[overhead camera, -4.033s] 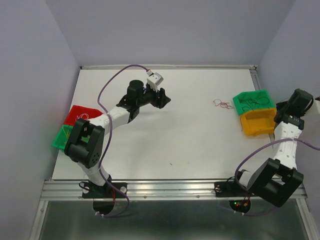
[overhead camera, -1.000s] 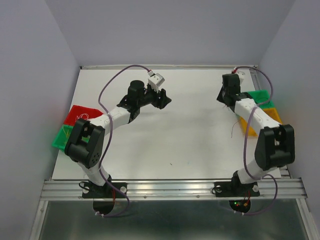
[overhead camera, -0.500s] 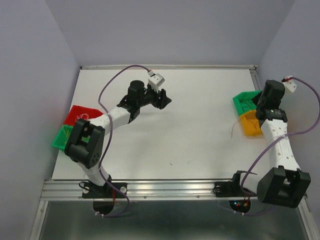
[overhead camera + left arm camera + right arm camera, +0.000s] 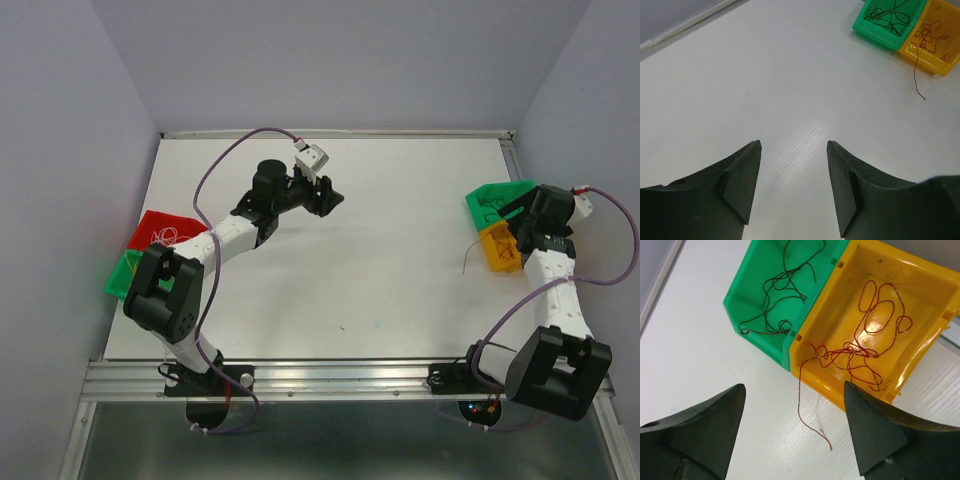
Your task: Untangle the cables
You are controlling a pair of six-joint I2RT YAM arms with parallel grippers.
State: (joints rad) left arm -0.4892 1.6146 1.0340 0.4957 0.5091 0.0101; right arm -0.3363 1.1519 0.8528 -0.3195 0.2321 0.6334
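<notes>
Right jaws had just let go above the yellow plastic bin (image 4: pixel 920 290), so the thin red wire tangle (image 4: pixel 855 354) lay sorted inside, tail on the white table (image 4: pixel 715 350); left jaws stood open, empty.

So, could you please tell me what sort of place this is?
Probably a robotics lab cell: a table boxed in by plain walls, a left arm and right arm bolted to its rail, coloured bins holding cables.

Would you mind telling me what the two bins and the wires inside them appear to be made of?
The yellow bin and green bin look like moulded hard plastic: uniform colour, glossy highlights, slotted rims. The red wires and dark wires appear to be thin plastic-coated wire that lies in loose loops; their core cannot be seen.
</notes>
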